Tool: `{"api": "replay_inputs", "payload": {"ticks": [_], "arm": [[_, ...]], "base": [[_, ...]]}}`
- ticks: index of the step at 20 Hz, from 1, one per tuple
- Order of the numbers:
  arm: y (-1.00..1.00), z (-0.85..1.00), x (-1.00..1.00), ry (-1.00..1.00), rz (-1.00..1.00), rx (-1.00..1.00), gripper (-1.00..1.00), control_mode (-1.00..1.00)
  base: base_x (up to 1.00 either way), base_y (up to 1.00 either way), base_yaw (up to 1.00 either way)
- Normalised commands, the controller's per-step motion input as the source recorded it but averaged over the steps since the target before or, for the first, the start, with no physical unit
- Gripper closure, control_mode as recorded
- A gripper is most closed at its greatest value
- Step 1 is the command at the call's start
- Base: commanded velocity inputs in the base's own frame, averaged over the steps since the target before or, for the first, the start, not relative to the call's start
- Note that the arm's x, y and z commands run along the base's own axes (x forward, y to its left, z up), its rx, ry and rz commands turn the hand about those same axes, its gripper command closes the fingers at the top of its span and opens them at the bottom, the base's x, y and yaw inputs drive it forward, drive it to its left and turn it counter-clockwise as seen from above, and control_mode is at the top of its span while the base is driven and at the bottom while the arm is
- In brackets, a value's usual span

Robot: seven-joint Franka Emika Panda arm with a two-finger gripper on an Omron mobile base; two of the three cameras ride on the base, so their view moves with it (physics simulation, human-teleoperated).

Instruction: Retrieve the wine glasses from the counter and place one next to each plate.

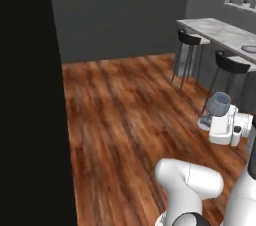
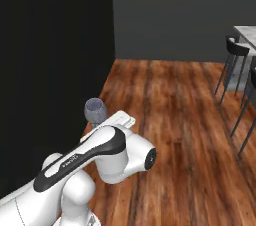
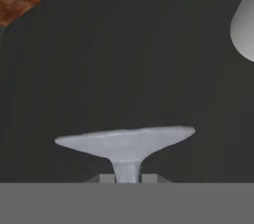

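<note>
End effector clamps glass by its stem, over floor. Risk: base jolts could slip the thin stem and drop it.

you have the bar tabletop as your landmark, at the far right of the left base view. two stools stand on the floor along its near side, one beyond the other. a plate lies on the bar above the nearer stool. the wine glass sits in the gripper, in front of the stools and lower than the bar top, above the floor.
</note>
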Motion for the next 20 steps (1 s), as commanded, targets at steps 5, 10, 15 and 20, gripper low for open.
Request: {"api": "replay_inputs", "payload": {"ticks": [5, 10, 15, 20], "arm": [[0.0, 0.0, 0.0, 0.0, 0.0, 0.0, 1.0, 1.0], [0.0, 0.0, 0.0, 0.0, 0.0, 0.0, 1.0, 1.0], [0.0, 0.0, 0.0, 0.0, 0.0, 0.0, 1.0, 1.0], [0.0, 0.0, 0.0, 0.0, 0.0, 0.0, 1.0, 1.0]], "base": [[1.0, 0.73, -0.65], [1.0, 0.7, -0.66], [1.0, 0.74, -0.64], [1.0, 0.89, -0.61]]}}
